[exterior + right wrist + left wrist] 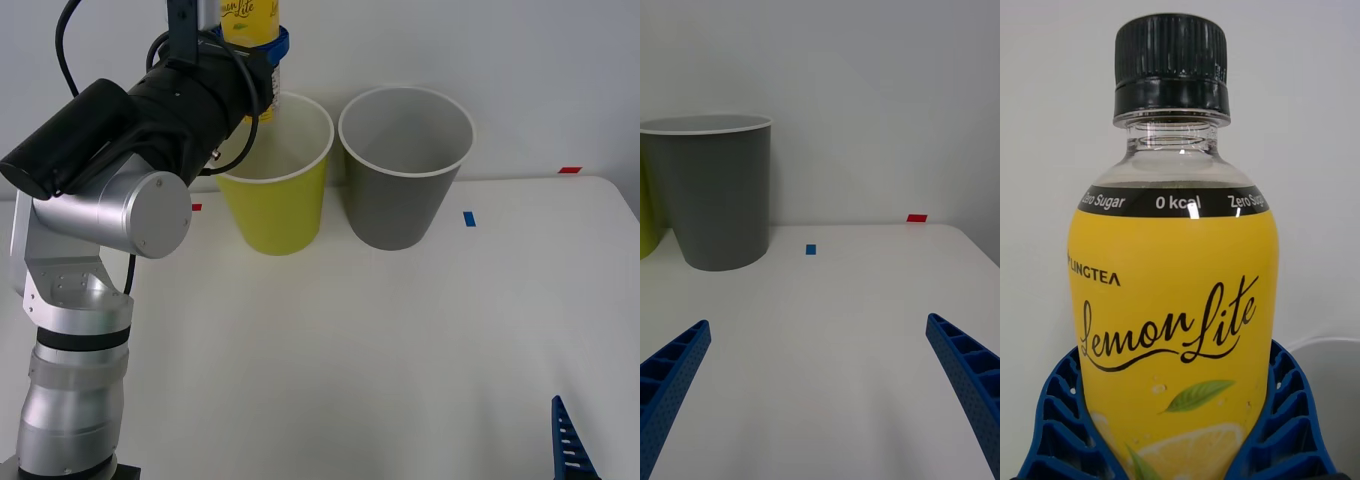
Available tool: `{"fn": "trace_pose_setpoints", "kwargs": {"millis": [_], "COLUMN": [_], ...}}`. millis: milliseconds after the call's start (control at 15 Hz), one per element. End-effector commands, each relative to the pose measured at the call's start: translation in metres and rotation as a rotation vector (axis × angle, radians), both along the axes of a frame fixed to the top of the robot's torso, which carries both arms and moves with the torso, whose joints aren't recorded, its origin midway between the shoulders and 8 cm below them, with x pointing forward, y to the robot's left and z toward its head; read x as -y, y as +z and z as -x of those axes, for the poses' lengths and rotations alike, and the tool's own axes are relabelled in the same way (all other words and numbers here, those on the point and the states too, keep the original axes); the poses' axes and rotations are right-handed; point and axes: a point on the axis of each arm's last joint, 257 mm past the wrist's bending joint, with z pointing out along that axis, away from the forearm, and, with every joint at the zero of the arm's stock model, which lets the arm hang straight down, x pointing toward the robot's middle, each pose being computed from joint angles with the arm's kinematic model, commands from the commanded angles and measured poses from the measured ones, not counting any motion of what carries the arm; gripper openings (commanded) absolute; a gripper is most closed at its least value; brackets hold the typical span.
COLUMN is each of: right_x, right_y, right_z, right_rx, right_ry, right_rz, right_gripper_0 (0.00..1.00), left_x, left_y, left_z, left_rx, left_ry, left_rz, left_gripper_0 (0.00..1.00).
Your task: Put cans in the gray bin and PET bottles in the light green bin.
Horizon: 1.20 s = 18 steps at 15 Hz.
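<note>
My left gripper (262, 52) is shut on the PET bottle (249, 20), holding it upright in the air over the back left rim of the light green bin (275, 205). Up close the PET bottle (1174, 315) shows its yellow label and black cap, with blue fingers (1289, 420) clasping both sides. The gray bin (404, 185) stands just right of the green one, its inside showing nothing. The gray bin (715, 199) also shows in the right wrist view. My right gripper (818, 390) is open low over the table's near right corner, with one fingertip (567, 440) showing.
Small tape marks lie on the white table: blue (469, 218) right of the gray bin, red (569, 170) at the far right edge, red (196, 207) by the left arm. The left arm's big elbow (120, 210) rises over the table's left side.
</note>
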Motion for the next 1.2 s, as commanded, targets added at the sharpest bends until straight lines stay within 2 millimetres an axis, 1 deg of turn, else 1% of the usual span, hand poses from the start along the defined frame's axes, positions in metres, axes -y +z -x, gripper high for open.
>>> {"fn": "trace_pose_setpoints", "kwargs": {"millis": [67, 333, 600, 667, 733, 1200], "right_x": [0.0, 0.0, 0.0, 0.0, 0.0, 0.0], "right_y": [0.0, 0.0, 0.0, 0.0, 0.0, 0.0], "right_z": [0.0, 0.0, 0.0, 0.0, 0.0, 0.0], "right_rx": [0.0, 0.0, 0.0, 0.0, 0.0, 0.0], "right_ry": [0.0, 0.0, 0.0, 0.0, 0.0, 0.0], "right_rz": [0.0, 0.0, 0.0, 0.0, 0.0, 0.0], "right_gripper_0": [1.0, 1.0, 1.0, 1.0, 1.0, 1.0], "left_x": [0.0017, 0.003, 0.0016, 0.0018, 0.0023, 0.0011], "left_y": [-0.0071, -0.0119, -0.0131, -0.0122, -0.0114, -0.0106], "left_z": [-0.0169, -0.0251, -0.026, -0.0261, -0.026, -0.0258], "left_rx": [0.02, 0.014, 0.014, 0.015, 0.016, 0.015], "left_ry": [0.014, 0.016, 0.02, 0.02, 0.019, 0.013], "left_rz": [0.004, 0.007, 0.003, 0.003, 0.004, 0.013], "left_gripper_0": [0.0, 0.0, 0.0, 0.41, 1.0, 1.0]}}
